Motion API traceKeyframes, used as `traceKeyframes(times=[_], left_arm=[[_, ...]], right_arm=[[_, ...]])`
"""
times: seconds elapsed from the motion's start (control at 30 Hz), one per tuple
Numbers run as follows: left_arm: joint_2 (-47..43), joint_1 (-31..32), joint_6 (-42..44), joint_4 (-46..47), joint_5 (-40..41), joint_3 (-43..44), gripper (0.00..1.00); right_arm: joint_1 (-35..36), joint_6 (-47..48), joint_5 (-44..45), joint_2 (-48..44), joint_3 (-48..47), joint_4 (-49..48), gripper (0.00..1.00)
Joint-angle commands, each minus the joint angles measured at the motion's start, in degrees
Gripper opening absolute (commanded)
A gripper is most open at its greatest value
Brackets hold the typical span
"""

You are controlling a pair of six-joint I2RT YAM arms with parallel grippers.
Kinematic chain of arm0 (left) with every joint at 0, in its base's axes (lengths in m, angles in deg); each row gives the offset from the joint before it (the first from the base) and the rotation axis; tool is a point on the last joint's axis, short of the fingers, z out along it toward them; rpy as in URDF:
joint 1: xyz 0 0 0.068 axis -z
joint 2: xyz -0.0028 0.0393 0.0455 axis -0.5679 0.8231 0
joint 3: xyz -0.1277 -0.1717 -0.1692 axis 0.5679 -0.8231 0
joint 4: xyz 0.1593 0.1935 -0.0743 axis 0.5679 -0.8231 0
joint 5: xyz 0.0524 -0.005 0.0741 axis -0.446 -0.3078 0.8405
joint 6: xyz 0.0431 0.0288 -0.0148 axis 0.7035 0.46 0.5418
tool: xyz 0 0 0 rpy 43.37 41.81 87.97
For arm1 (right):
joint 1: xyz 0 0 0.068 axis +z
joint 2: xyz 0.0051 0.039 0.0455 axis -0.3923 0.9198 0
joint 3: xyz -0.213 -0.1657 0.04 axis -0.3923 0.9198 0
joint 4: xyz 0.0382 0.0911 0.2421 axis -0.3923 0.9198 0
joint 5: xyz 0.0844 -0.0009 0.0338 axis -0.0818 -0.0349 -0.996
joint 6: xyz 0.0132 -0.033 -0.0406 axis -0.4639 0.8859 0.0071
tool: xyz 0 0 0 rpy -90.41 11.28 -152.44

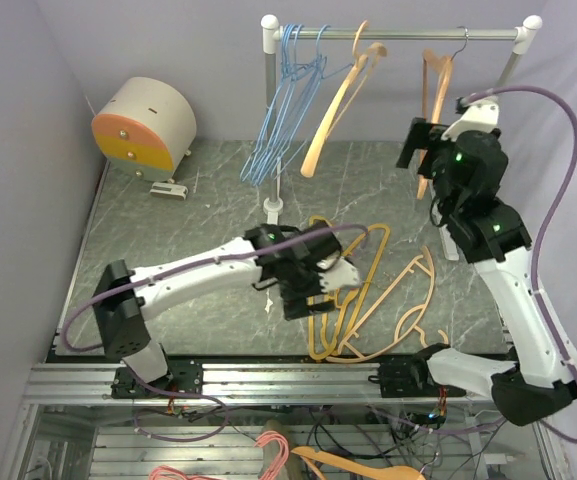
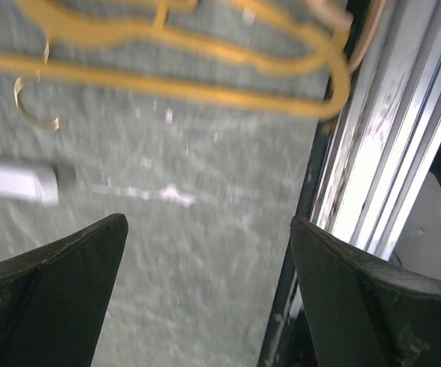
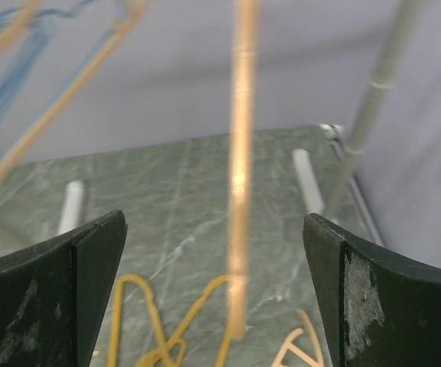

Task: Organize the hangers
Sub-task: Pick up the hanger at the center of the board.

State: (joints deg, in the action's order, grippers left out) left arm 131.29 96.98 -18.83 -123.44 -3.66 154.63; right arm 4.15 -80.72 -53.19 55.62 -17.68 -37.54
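Orange hanger (image 3: 241,176) hangs from the rail (image 1: 398,33), long axis straight down. The right gripper (image 3: 214,306) frames it, fingers spread wide, clear of it on both sides. Further left along the rail, blue wire hangers (image 1: 283,100) dangle, hooks up. Below the rail, yellow hangers (image 1: 358,300) lie flat and tangled on the table (image 1: 168,230). The left gripper (image 2: 209,290) hovers over them, jaws wide apart, empty.
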Motion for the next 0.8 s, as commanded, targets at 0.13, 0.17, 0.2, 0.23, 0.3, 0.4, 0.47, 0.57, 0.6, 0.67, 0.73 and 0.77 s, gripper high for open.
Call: traceKeyframes(times=[0.13, 0.17, 0.2, 0.23, 0.3, 0.4, 0.47, 0.57, 0.6, 0.67, 0.73, 0.77], left_arm=[[11.2, 5.7, -5.5, 22.1, 8.4, 8.2, 0.99], [12.5, 5.7, -7.1, 23.4, 7.8, 9.1, 0.99], [13.4, 5.7, -8.5, 25.9, 6.3, 9.6, 0.99], [14.2, 6.1, -9.5, 27.4, 5.2, 10.3, 0.99], [15.2, 7.5, -9.6, 29.5, 3.6, 10.2, 1.00], [16.4, 10.7, -2.6, 31.7, 2.2, 8.4, 0.97], [17.8, 11.2, 3.0, 32.4, 1.2, 8.0, 0.98], [20.2, 11.3, 4.2, 36.3, 1.2, 8.0, 0.99], [21.0, 11.3, 3.3, 37.9, 1.6, 8.0, 0.99], [23.9, 11.3, 1.6, 39.5, 2.9, 10.4, 1.00], [28.2, 11.2, -0.4, 38.1, 4.6, 15.1, 1.00], [30.3, 11.2, -1.4, 38.0, 5.8, 17.0, 1.00]], right_arm=[[-23.6, -8.9, -15.2, -1.6, 2.4, -3.1, 1.00], [-25.0, -9.9, -14.9, -2.2, 2.8, -3.3, 1.00], [-26.1, -10.6, -14.6, -3.0, 3.3, -3.7, 1.00], [-26.9, -11.3, -13.8, -3.9, 3.7, -4.0, 1.00], [-27.5, -12.2, -12.5, -5.7, 4.7, -4.8, 1.00], [-27.7, -12.6, -10.0, -7.4, 4.9, -4.0, 1.00], [-27.6, -12.5, -9.5, -8.5, 4.4, -2.9, 1.00], [-27.6, -12.1, -10.0, -9.7, 2.1, 0.1, 1.00], [-27.6, -11.7, -10.4, -9.8, 1.2, 1.0, 1.00], [-27.6, -11.5, -11.5, -10.3, -0.4, 2.9, 1.00], [-27.6, -11.4, -12.9, -10.6, -1.3, 3.9, 1.00], [-27.7, -11.5, -13.4, -10.9, -1.6, 4.4, 1.00]])
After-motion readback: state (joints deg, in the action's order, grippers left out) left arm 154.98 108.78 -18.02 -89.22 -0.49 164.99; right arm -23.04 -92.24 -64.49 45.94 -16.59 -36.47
